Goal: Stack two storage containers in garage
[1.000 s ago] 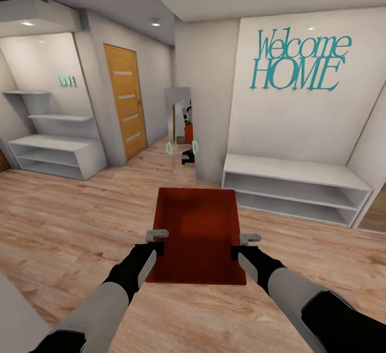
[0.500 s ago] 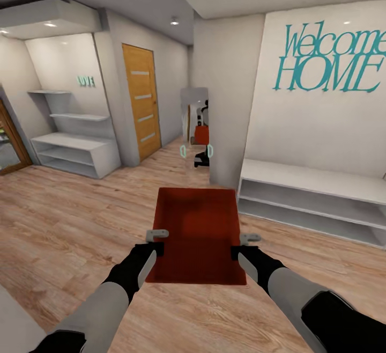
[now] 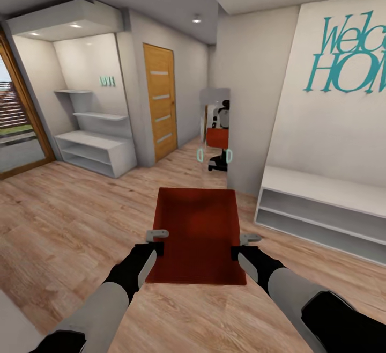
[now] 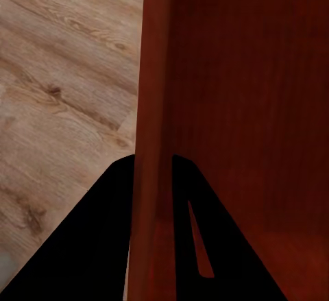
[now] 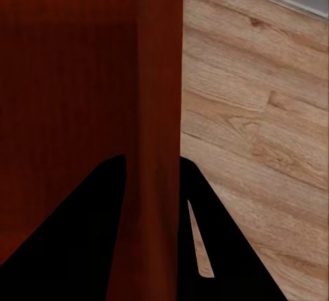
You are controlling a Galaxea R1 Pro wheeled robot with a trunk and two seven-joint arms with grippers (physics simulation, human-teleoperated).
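Container point(image 3: 197, 235) held level between both arms over the wood floor point(image 3: 64, 219).

Left gripper point(image 3: 155, 241) clamps the container's left wall, one finger on each side of it; right gripper point(image 3: 242, 245) clamps the right wall the same way. Far ahead to the left stands a wooden door point(image 3: 160, 107), with white shelves point(image 3: 94, 144) further left. A white bench point(image 3: 321, 208) sits at the right under teal wall lettering point(image 3: 351, 55).
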